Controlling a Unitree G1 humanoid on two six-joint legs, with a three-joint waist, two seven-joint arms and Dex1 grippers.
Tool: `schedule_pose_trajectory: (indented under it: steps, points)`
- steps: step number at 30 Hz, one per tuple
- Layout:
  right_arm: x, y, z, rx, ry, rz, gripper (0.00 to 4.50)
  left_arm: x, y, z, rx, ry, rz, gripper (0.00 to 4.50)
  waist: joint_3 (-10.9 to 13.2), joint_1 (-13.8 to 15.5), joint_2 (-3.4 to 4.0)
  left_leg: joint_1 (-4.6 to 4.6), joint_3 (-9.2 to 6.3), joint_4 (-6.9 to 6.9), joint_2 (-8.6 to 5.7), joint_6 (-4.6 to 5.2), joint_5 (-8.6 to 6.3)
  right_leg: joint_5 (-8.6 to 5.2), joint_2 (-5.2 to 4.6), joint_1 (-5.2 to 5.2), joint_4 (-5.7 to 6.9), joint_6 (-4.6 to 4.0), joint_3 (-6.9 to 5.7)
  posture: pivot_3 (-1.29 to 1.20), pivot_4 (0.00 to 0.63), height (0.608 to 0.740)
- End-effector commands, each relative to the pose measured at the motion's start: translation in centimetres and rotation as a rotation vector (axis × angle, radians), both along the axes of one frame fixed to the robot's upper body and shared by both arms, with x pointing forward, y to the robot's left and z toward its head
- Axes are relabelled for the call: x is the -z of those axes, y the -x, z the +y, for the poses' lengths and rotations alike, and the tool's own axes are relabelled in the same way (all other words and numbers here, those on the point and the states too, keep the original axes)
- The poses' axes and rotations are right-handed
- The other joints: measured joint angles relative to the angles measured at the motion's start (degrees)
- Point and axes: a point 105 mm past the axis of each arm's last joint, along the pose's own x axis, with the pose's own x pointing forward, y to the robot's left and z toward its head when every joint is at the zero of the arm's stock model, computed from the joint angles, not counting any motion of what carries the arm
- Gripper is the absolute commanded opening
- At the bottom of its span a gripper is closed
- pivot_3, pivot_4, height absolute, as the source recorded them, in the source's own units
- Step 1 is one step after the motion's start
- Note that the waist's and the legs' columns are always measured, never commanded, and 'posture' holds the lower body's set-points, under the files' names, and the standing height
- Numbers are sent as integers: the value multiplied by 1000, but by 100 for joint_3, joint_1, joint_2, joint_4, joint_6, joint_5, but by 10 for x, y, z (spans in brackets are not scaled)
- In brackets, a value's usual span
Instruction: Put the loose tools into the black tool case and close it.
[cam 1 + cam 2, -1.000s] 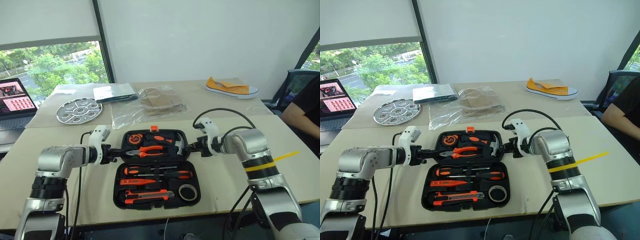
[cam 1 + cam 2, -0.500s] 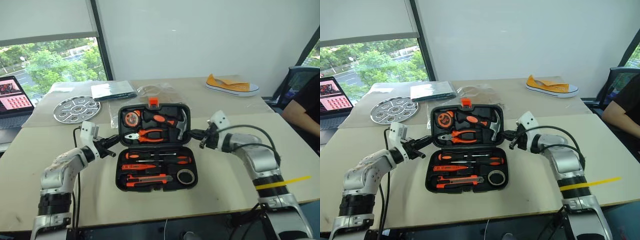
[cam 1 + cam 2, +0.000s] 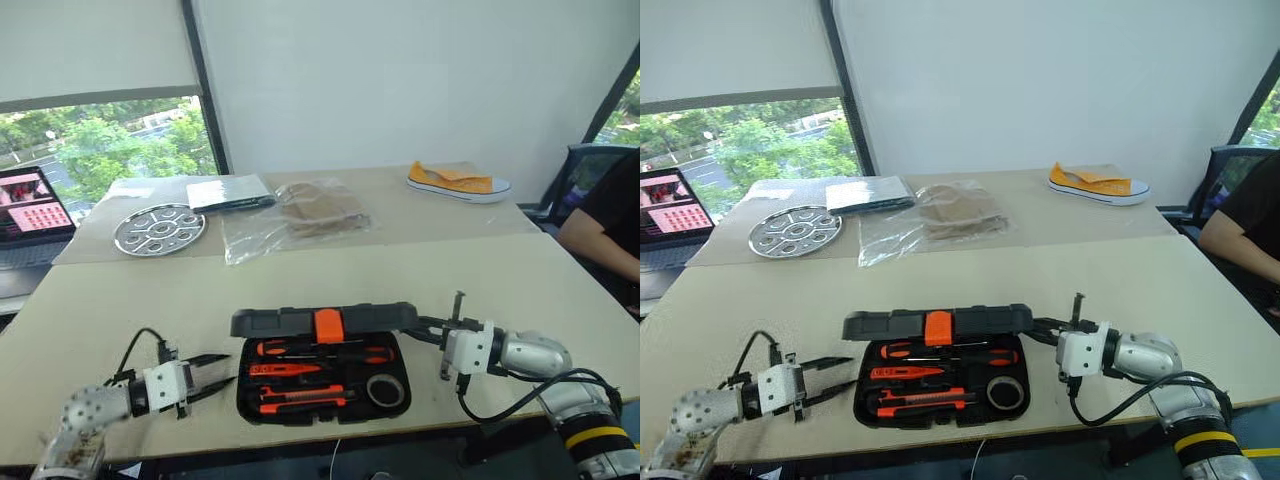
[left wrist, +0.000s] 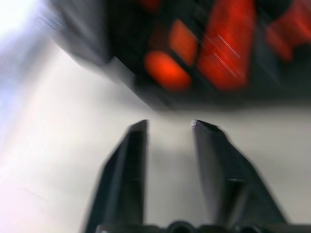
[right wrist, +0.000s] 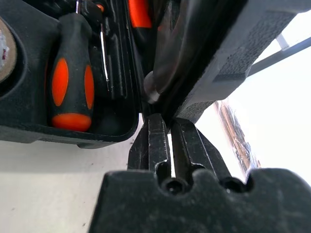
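Left gripper [image 3: 218, 374]: I see it parted, empty, just left of the black tool case [image 3: 320, 322].
Right gripper [image 5: 167, 127]: nearly shut, tips at the case's right lid corner.
Case: half-closed; tools [image 3: 312, 372] inside.
Handling: rigid, light I judge; press near its latch [image 3: 328, 325].

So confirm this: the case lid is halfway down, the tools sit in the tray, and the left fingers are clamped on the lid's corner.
One thing is wrong: the left fingers hold nothing. In the left eye view they stand apart over the table, beside the black tool case. The lid is partly lowered and the tools lie in the tray, as you said.
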Motion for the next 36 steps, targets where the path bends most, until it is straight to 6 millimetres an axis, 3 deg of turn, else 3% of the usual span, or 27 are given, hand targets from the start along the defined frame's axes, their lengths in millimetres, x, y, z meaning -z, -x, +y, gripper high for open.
schedule_pose_trajectory:
  steps: [1,4,6,9,12,13,14,15,22,26,30,36]
  points:
    - [23,13,-4,-27,58,102,1811,-8,-5,14,-41,10,12,3534,-10,16,-7,8,-2,0,1,-3,2,0,2,7,1,-1,-1,0,150,740]
    - [14,16,-11,-10,29,110,2791,-18,-14,21,-79,38,30,4486,-10,15,-4,10,-1,-2,0,-10,5,0,5,2,3,-2,3,0,150,740]
    - [7,20,-19,21,-1,138,2791,-25,-23,20,-83,51,36,4486,-1,19,15,-2,1,-3,0,-47,26,0,6,-16,9,-4,6,0,150,740]
    - [1,30,-24,50,-54,235,2089,-36,-37,15,-97,99,35,4500,0,46,16,-30,1,-1,-1,-49,28,2,5,-41,8,-5,6,0,150,740]
    - [1,53,-25,57,-84,380,981,-52,-57,5,-116,161,46,3708,0,88,16,-43,-5,0,-2,-48,27,2,2,-46,5,-4,1,0,150,740]
    - [2,62,-22,47,-88,433,447,-57,-64,0,-116,180,56,3116,0,90,16,-54,-7,2,-2,-47,26,3,4,-51,6,-3,-4,0,150,740]
    - [4,72,-18,35,-92,485,338,-61,-70,-7,-107,194,66,2977,1,120,17,-56,-8,1,-2,-47,26,3,3,-52,6,-1,-6,0,150,740]
    - [6,80,-13,29,-96,534,0,-65,-75,-13,-97,200,72,2534,0,135,17,-65,-9,5,-3,-47,26,4,3,-57,5,1,-8,0,150,740]
    - [25,113,39,-40,-109,685,0,-60,-96,-56,19,150,206,38,5,127,0,-88,-11,14,-9,-41,22,11,4,-64,-7,13,-10,0,150,740]
    - [34,112,56,-33,-84,751,0,-46,-91,-62,72,77,314,38,7,88,-1,-89,-11,15,-9,-41,22,11,6,-65,-6,14,-7,0,150,740]
    - [35,94,72,-7,-102,702,0,-39,-83,-62,110,51,412,38,16,71,-19,-92,-17,21,-8,-41,22,11,10,-68,-5,13,-11,0,150,740]
    - [19,40,66,95,-119,532,0,-39,-74,-47,53,113,449,38,18,2,-22,-93,-13,24,-10,-43,23,11,9,-79,1,13,-3,0,150,740]
